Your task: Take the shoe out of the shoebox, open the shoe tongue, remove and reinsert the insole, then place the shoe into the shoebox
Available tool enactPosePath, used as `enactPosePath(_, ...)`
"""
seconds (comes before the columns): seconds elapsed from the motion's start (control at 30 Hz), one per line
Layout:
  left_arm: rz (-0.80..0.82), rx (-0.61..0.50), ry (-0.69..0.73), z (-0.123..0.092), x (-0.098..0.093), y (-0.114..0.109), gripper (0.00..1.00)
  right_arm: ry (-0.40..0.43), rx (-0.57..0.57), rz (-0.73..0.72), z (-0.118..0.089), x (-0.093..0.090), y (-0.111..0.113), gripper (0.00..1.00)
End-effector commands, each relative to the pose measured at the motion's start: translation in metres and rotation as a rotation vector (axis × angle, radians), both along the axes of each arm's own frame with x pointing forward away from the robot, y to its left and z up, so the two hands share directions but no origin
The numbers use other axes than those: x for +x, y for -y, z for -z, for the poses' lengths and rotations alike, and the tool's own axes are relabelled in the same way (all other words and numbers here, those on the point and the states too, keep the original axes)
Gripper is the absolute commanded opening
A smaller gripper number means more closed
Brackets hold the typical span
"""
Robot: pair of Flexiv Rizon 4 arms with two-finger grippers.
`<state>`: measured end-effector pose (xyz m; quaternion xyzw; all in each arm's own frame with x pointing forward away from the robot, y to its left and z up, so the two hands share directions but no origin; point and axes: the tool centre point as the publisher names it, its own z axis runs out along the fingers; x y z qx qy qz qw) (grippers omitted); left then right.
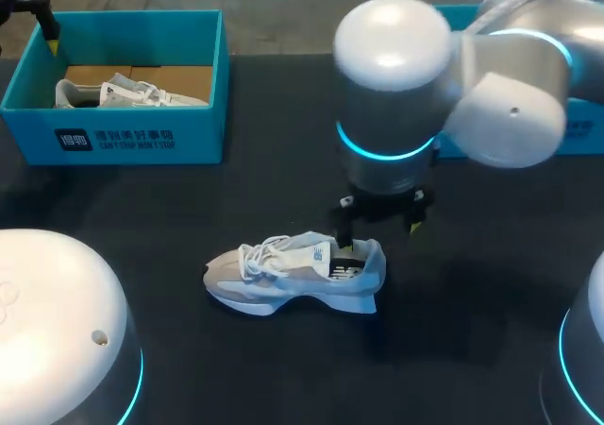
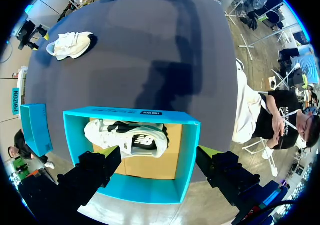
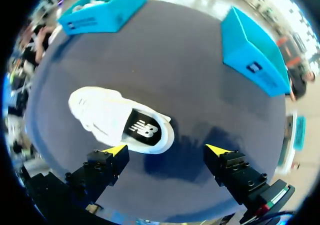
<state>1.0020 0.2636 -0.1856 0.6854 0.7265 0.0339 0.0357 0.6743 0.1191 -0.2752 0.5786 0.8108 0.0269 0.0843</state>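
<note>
Robot lab or test cell. Evidence: a dark table (image 1: 472,331) serves as the work surface. Two white industrial arms stand at it, the left arm (image 1: 57,321) bulking at the near left corner and the right arm (image 1: 396,94) reaching over the middle. Lit blue rings (image 1: 387,151) band their joints. The props look staged: a teal shoebox (image 1: 123,142) at the far left corner holds a boxed shoe (image 1: 123,92), a second box (image 1: 585,123) sits at the far right edge, and a loose shoe (image 1: 293,274) lies mid-table.
</note>
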Motion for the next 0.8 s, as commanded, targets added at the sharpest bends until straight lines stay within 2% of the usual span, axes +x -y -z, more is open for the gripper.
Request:
enactPosePath(0.03,0.0,0.003,0.002,0.0,-0.001,0.0,1.0,-0.022,0.186,-0.25,-0.007,-0.001,0.015,1.0)
enactPosePath(0.2,0.0,0.003,0.002,0.0,-0.001,0.0,1.0,0.001,0.316,-0.447,-0.016,0.001,0.02,1.0)
enactPosePath(0.27,0.0,0.003,0.002,0.0,-0.001,0.0,1.0,-0.026,0.343,-0.504,-0.019,0.003,0.026,1.0)
enactPosePath(0.67,0.0,0.003,0.002,0.0,-0.001,0.0,1.0,-0.026,0.343,-0.504,-0.019,0.003,0.026,1.0)
enactPosePath(0.8,0.0,0.003,0.002,0.0,-0.001,0.0,1.0,0.088,0.444,-0.572,-0.011,0.005,0.043,1.0)
